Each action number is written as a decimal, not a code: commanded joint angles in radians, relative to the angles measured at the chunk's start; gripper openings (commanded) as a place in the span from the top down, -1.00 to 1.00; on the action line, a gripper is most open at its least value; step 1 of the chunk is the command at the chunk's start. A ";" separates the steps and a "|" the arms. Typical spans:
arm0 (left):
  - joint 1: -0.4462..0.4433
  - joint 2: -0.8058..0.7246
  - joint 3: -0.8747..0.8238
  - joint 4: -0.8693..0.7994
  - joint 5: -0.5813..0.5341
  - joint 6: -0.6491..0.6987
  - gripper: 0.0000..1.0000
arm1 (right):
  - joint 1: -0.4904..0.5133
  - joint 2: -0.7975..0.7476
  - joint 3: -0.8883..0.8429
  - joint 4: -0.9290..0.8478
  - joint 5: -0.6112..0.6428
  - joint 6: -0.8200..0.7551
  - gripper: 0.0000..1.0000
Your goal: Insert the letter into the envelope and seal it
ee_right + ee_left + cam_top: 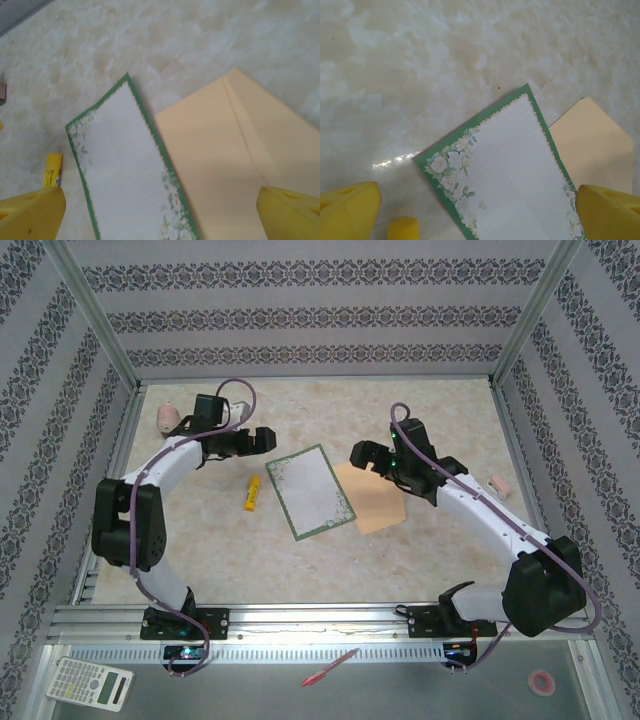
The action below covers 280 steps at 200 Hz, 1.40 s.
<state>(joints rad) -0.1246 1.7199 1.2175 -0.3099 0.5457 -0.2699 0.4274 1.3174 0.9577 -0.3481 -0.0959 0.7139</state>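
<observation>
The letter (311,490), white with a green flowered border, lies flat and face up in the middle of the table, tilted. Its right edge overlaps the tan envelope (373,500), which lies flat beside it with its flap pointing right. The same letter (510,175) and envelope (597,150) appear in the left wrist view, and the letter (125,170) and envelope (225,165) in the right wrist view. My left gripper (262,440) hovers open above the letter's far left corner. My right gripper (360,453) hovers open above the envelope's far edge. Neither holds anything.
A yellow glue stick (252,492) lies left of the letter. A pink roll (168,418) sits at the far left and a small pink object (499,484) at the right wall. Metal frame rails bound the table.
</observation>
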 commanded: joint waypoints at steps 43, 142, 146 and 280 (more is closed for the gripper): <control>-0.024 0.116 0.077 -0.027 -0.030 0.019 -0.99 | 0.084 0.085 -0.132 0.139 -0.133 0.162 -0.95; -0.036 0.192 0.087 -0.039 -0.021 0.050 -1.00 | 0.146 0.187 -0.163 0.268 -0.197 0.229 -0.95; -0.038 0.192 0.086 -0.039 -0.020 0.050 -1.00 | 0.147 0.191 -0.167 0.276 -0.200 0.232 -0.95; -0.073 0.258 0.074 -0.015 0.004 0.084 -0.92 | 0.162 0.287 -0.145 0.350 -0.237 0.251 -0.95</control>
<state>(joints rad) -0.1875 1.9530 1.2823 -0.3161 0.5392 -0.2146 0.5804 1.5879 0.7864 -0.0101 -0.3168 0.9607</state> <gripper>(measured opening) 0.962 0.978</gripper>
